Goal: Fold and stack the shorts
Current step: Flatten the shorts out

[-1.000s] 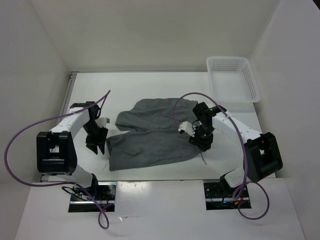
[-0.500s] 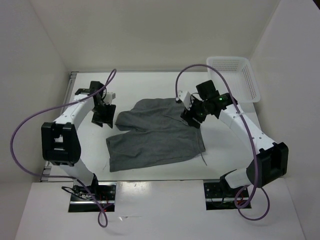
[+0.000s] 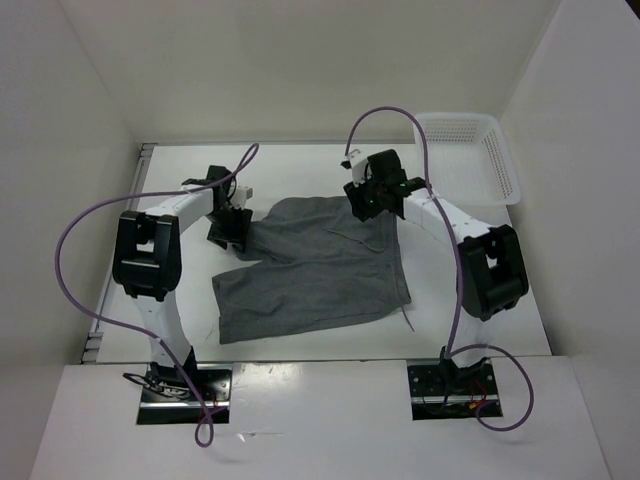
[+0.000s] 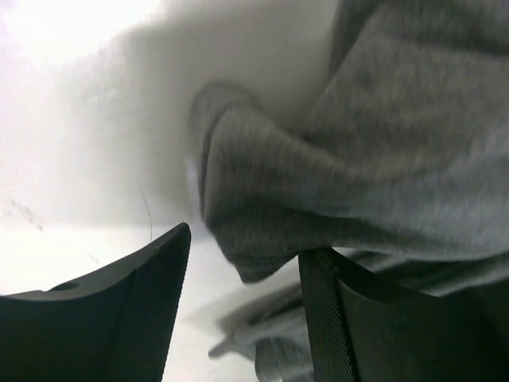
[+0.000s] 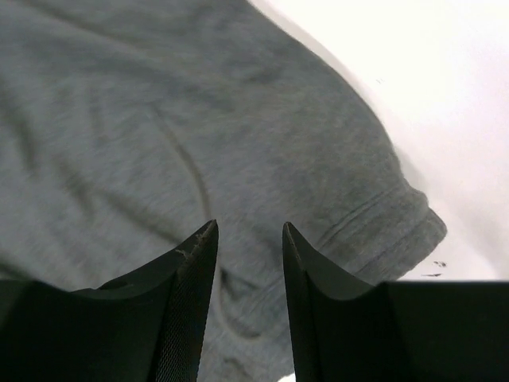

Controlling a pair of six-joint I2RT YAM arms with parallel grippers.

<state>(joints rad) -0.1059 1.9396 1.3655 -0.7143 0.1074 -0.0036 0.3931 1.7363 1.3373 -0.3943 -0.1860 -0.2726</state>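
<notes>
The grey shorts [image 3: 315, 265] lie spread and rumpled in the middle of the white surface [image 3: 509, 330]. My left claw [image 4: 246, 240] stands open at their far left edge, with a roll of fabric bulging in between the fingers but not pinched. My right claw [image 5: 250, 224] is narrowly parted over their far right corner, gripping nothing. The white basket [image 3: 470, 155] sits apart at the far right.

1 white basket [image 3: 500, 160], perhaps plastic, sits far right on the table [image 3: 300, 168].
</notes>
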